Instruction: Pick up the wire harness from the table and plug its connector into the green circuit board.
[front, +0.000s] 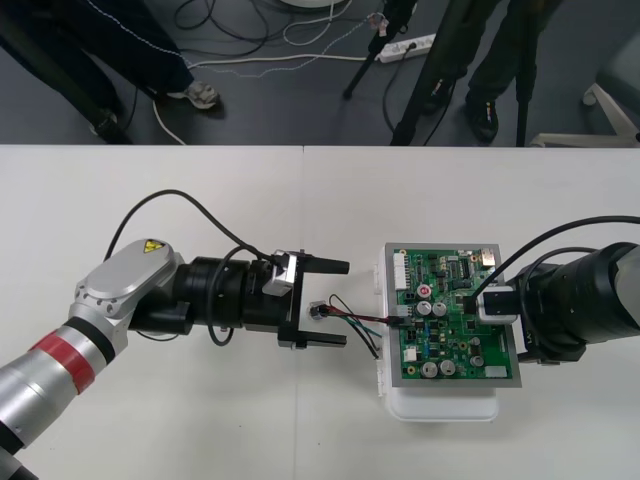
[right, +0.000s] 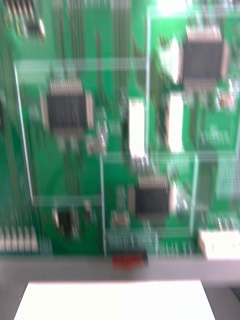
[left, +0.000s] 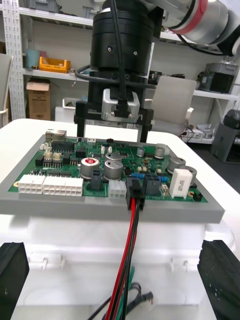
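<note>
On the counter (front: 200, 420) the green circuit board (front: 450, 345) on its white base (front: 440, 405) sits toward 3 o'clock, and the right end effector (left: 114, 136) stands just beyond its right edge with its fingers spread and empty. The left end effector (front: 338, 303), at the board's 9 o'clock, is spread wide on either side of the wire harness (front: 355, 320). The harness's socket (front: 318, 311) lies on the counter, and its black plug (left: 135, 190) sits in the board's 9 o'clock edge.

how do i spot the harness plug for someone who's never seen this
Start at the green circuit board on its white base. On the board's edge facing the left gripper sits a small black plug, among white connectors. It alone has red and black wires trailing off the board.
</note>
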